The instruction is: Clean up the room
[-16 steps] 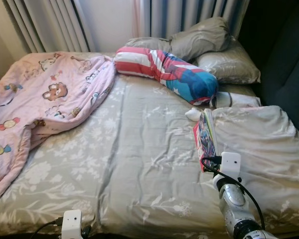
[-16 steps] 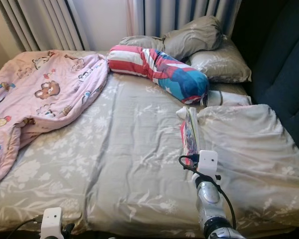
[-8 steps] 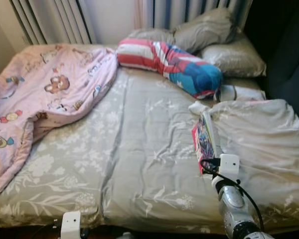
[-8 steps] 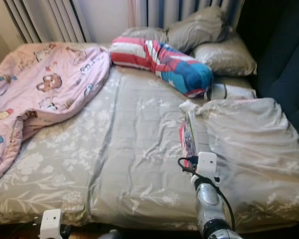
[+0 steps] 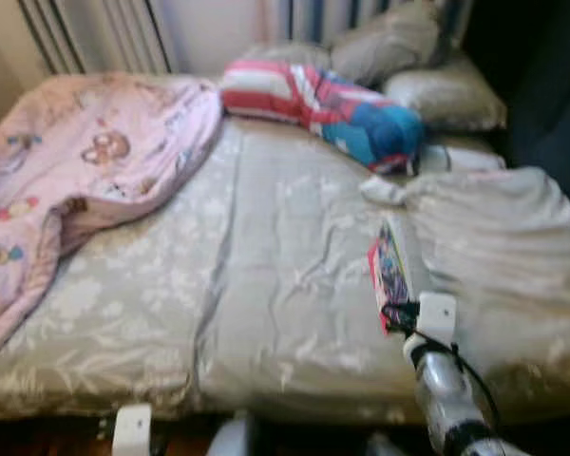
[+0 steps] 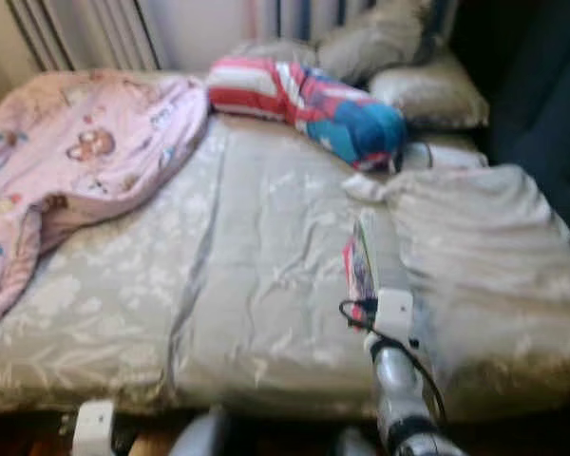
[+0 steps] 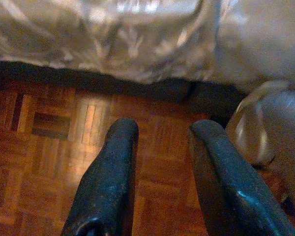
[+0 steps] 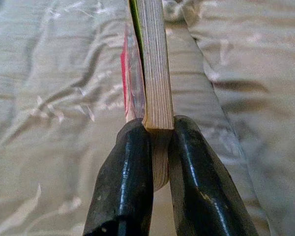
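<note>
The right end effector (image 8: pixel 156 147) is clamped on the page-edge end of the book (image 8: pixel 155 64), one black finger (image 8: pixel 130 172) on each side of the page block, and the wrist view shows the book standing on edge over the grey sheet. From the head view the book (image 5: pixel 391 271) lies along the left edge of the rumpled duvet (image 5: pixel 494 256), near the foot of the bed (image 5: pixel 266 285).

What has changed: over the last second the whole picture has slid, the bed's front edge now shows along the bottom, and everything is blurred. That reads as the camera moving back or tilting down, not the bedding moving. The book and the arm keep their place relative to each other, so the grip looks to have held.

The left end effector (image 7: pixel 162 182) hangs low over the wooden floor (image 7: pixel 49 152), fingers parted, holding nothing.

Further out, the pink blanket (image 5: pixel 66 171) lies crumpled on the left, and the striped bolster (image 5: pixel 323 104) lies before the pillows (image 5: pixel 427 66).

Likely meaning: the book is secured and ready to be carried off.
</note>
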Robot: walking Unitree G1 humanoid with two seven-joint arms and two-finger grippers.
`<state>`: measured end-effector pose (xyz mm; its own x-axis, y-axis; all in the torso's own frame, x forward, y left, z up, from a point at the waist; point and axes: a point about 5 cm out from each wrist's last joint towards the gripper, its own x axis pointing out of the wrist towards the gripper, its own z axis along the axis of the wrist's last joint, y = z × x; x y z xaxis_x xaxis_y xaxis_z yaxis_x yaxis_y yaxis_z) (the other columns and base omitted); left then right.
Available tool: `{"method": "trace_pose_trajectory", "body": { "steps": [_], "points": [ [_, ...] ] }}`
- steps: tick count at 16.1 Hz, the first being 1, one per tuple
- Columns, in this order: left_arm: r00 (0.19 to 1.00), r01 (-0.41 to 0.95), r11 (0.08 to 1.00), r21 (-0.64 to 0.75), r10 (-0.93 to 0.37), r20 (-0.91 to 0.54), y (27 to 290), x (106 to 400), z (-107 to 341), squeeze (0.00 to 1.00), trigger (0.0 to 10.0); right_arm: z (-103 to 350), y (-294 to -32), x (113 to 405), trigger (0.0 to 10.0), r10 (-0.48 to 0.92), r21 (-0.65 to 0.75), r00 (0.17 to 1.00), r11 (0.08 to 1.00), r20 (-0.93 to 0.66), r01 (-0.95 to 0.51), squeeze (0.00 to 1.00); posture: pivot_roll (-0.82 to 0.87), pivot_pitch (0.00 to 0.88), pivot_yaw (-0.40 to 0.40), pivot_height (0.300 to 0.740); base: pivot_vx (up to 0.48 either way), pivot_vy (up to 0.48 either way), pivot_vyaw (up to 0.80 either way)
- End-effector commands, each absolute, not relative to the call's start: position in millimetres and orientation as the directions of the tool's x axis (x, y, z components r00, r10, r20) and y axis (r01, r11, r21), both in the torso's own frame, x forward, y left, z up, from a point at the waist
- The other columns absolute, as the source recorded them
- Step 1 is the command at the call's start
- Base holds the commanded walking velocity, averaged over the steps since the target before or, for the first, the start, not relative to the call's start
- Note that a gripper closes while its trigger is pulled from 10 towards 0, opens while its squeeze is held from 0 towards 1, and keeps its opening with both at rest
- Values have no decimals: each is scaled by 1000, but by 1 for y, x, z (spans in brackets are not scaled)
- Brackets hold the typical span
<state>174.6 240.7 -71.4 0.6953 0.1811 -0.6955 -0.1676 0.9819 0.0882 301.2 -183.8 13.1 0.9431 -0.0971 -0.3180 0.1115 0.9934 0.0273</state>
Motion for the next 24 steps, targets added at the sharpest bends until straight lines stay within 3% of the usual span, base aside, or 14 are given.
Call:
{"method": "trace_pose_trajectory", "body": {
  "steps": [1, 12, 24],
  "points": [
    [687, -164, 982, 97, 184, -703, 244, 171, -72, 0, 10000, 24, -189, 311, 10000, -111, 27, 951, 992, -290, 124, 0, 126, 154, 26, 651, 0, 0, 0],
    [693, -142, 983, 116, 182, -697, 253, 160, -72, 0, 10000, 56, -212, 338, 10000, -126, 41, 957, 989, -261, 142, 0, 169, 208, 57, 651, 0, 0, 0],
    [708, -126, 983, 136, 185, -681, 264, 137, -73, 0, 10000, 85, -184, 359, 10000, 94, 130, 985, 989, -145, -75, 0, 246, 305, 74, 651, 0, 0, 0]
  ]
}}
